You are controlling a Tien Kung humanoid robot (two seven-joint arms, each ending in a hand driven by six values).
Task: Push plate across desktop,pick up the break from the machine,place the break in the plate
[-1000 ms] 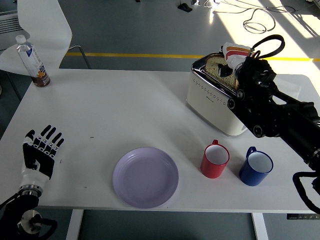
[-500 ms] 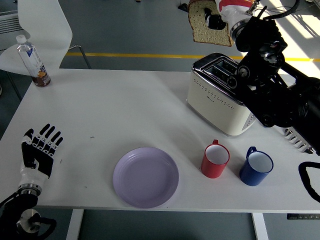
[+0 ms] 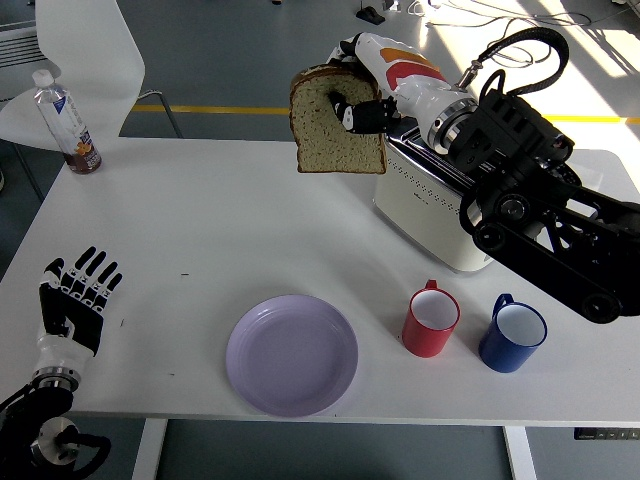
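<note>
now: 1 bread slice (image 3: 336,122) in right hand (image 3: 372,92), 1 plate (image 3: 291,354), 2 mugs (image 3: 431,320).

I see a matt white bench (image 3: 230,220), smooth. The slice of bread (image 3: 335,125) looks porous and rough — brown crust at its edges. The toaster (image 3: 425,215) has a glossy cream shell. The lilac plate (image 3: 291,354) is smooth with a soft sheen — both mugs (image 3: 430,322) look glazed.

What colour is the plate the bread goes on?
The plate is pale lilac, seen clearly in the head view.
</note>
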